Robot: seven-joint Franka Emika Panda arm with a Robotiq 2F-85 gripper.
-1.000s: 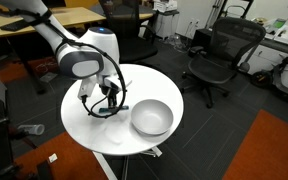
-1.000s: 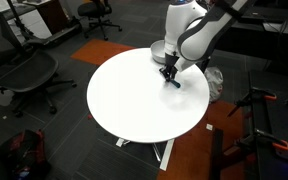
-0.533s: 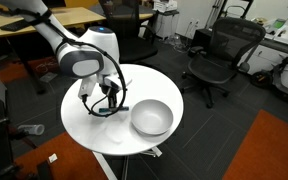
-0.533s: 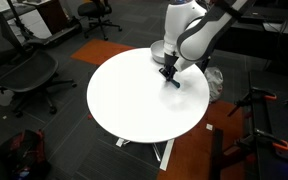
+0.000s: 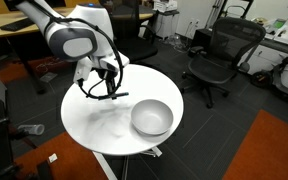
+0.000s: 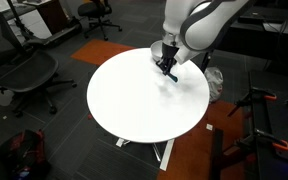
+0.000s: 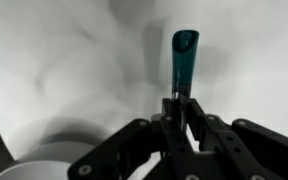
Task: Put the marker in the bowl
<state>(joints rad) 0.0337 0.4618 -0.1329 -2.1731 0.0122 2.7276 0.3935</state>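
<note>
Over a round white table (image 5: 104, 125) in an office, with black swivel chairs (image 5: 219, 55) and an orange patch of carpet (image 5: 274, 145) around it, reaching in from the upper left of an exterior view. Bending the white arm (image 5: 74, 38) at a bulky joint near the top of the frame and pointing the wrist downward. Hanging the gripper (image 5: 109, 78) clear of the tabletop, left of the frame's centre, with a black cable looping beside it. Entering from the top right in an exterior view, with the gripper (image 6: 167, 68) hovering over the upper right part of the table (image 6: 134, 100).

Pinching the marker (image 7: 184, 55) between almost fully closed fingers (image 7: 197, 115). Gripping its dark lower end and letting the teal length stick out toward the top of the wrist view, upright in that frame. Holding it off the table, over bare white surface.

Leaving the bowl (image 5: 151, 118) to the lower right of the gripper, on the right half of the table, empty and apart from the marker.
</note>
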